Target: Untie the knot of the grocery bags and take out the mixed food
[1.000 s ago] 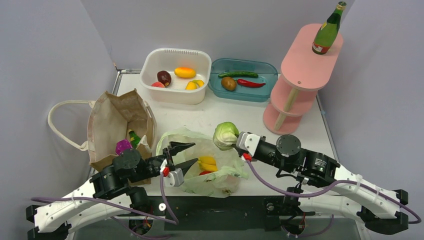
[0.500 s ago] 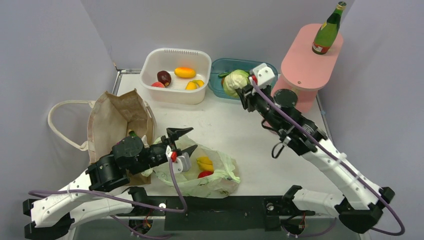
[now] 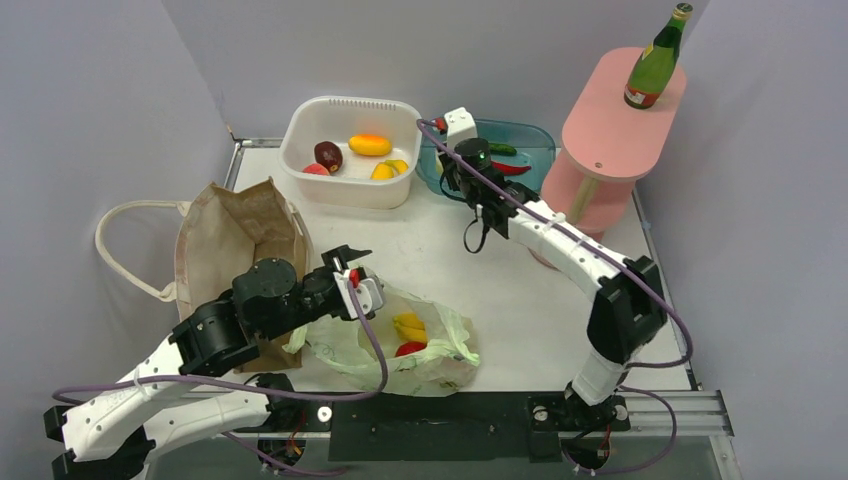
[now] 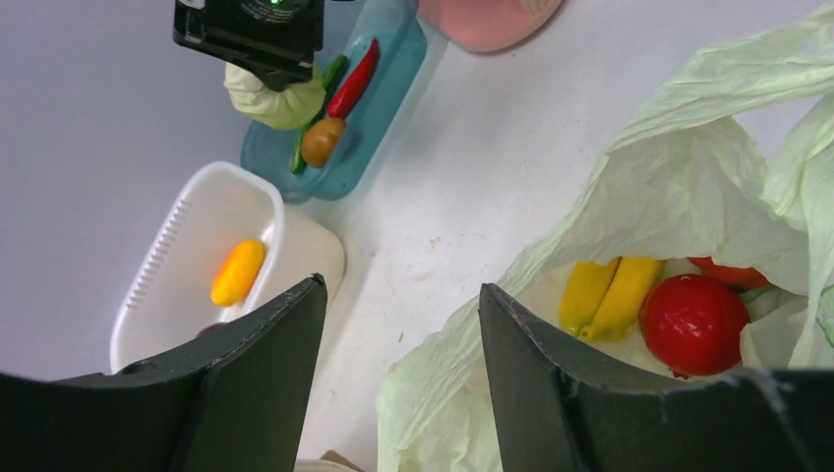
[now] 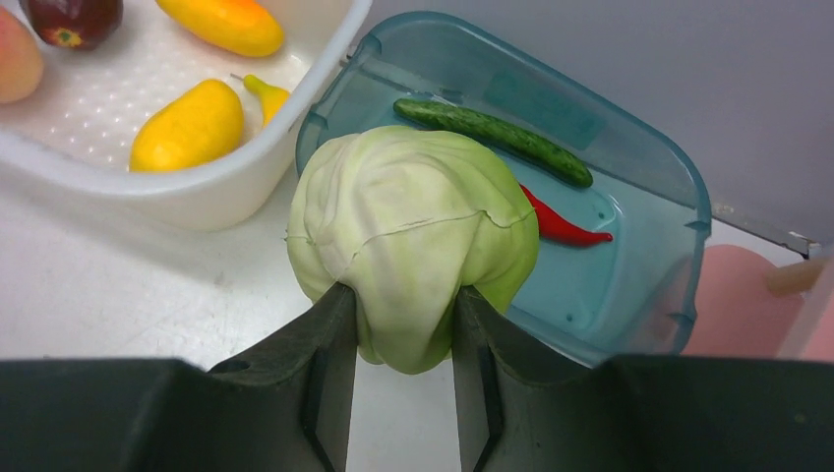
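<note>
Right end effector holds the cabbage over the blue tub

The right end effector pinches the pale cabbage by its lower fold, fingers pressed in on both sides, and holds it over the tub's near rim; whether it touches the rim I cannot tell; a cucumber and a red chilli lie inside, so this is probably the vegetable bin; fruit sits in the white basket just beside; the left end effector hovers wide and empty above the green plastic bag, whose open mouth shows a banana and a red fruit, likely the next pick
</note>
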### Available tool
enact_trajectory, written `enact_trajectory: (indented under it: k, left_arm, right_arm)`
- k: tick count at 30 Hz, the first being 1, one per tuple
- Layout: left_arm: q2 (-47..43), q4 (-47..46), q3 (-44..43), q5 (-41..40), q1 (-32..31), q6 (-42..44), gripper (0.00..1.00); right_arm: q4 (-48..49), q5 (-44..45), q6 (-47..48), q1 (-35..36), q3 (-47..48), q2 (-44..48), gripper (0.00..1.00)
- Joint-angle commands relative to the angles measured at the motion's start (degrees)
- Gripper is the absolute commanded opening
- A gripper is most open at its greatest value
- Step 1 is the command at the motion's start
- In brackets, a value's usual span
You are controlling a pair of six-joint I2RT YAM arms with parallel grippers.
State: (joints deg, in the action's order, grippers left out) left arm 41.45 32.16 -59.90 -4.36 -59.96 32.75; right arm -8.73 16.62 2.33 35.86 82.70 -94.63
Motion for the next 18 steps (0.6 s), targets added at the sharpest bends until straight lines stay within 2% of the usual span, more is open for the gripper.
enact_trajectory:
  k: [1, 6, 14, 16, 17, 18]
  left_arm:
    - [1.10, 3.74, -3.75, -0.69, 2.58, -6.46, 0.56]
    - [1.23, 3.76, -3.58, -0.88, 5.40, -8.40, 0.57]
    - [1.41, 6.68, -4.62, -0.35, 7.93, -10.13, 0.57]
    - [1.05, 7.52, -4.28, -0.30, 8.08, -9.77, 0.57]
    - [0.92, 8.08, -4.09, -0.52, 8.09, -9.67, 0.57]
    - [0.92, 8.26, -4.04, -0.63, 8.17, -9.57, 0.57]
  right_arm:
    - [8.19, 2.34, 0.12, -1.68, 8.67, -6.56, 0.00]
    - [12.31, 3.19, 2.28, -3.49, 14.31, -16.31, 0.00]
    - [13.14, 0.93, 1.83, -7.39, 21.62, -25.29, 0.00]
    - [13.02, 0.69, 2.40, -8.01, 22.94, -27.06, 0.07]
    - [12.77, 0.87, 2.55, -8.39, 23.56, -27.97, 0.16]
    - [12.55, 1.20, 2.58, -8.50, 23.87, -28.37, 0.20]
